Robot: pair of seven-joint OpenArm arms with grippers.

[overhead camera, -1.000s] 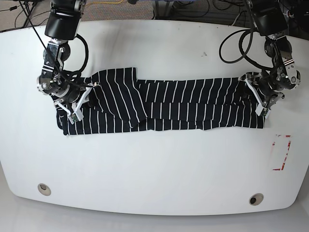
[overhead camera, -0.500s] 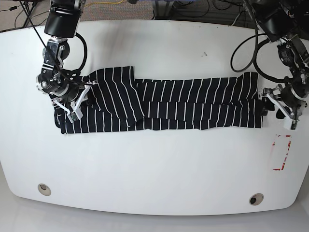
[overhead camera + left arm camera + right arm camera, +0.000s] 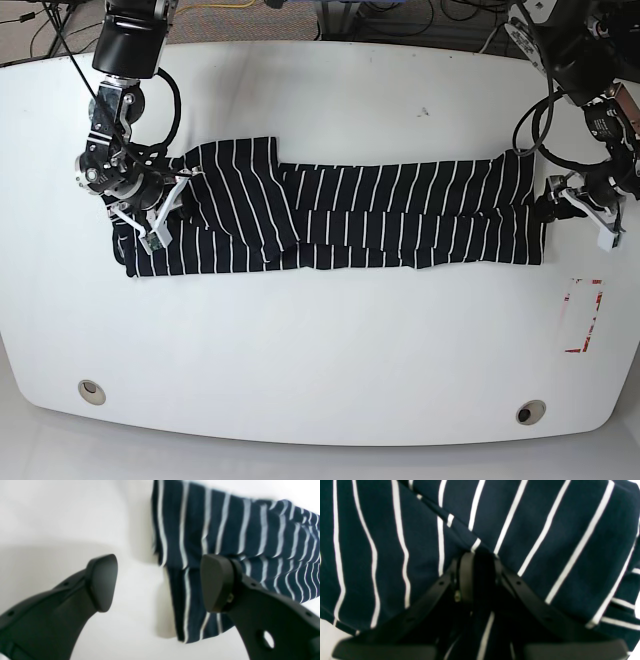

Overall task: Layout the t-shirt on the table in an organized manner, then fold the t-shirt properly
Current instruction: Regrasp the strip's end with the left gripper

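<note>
The black white-striped t-shirt (image 3: pixel 350 215) lies as a long folded band across the white table (image 3: pixel 320 340). In the base view my right gripper (image 3: pixel 160 220) is at the band's left end, shut on the fabric. The right wrist view shows its fingers (image 3: pixel 466 570) pinched together on a fold of the t-shirt (image 3: pixel 545 537). My left gripper (image 3: pixel 582 215) stands open just past the band's right end, holding nothing. In the left wrist view its pads (image 3: pixel 102 582) are wide apart above the table, with the t-shirt's edge (image 3: pixel 212 530) lying flat by the right pad.
A red-and-white sticker (image 3: pixel 583 315) is on the table right of the shirt. Two grey grommet holes (image 3: pixel 91 390) (image 3: pixel 530 411) sit near the front edge. Cables (image 3: pixel 380 20) run behind the table's far edge.
My left gripper has opened, let go of the t-shirt's right end and drawn back to the right; that end now lies flat. The right gripper keeps its hold and has barely moved.
</note>
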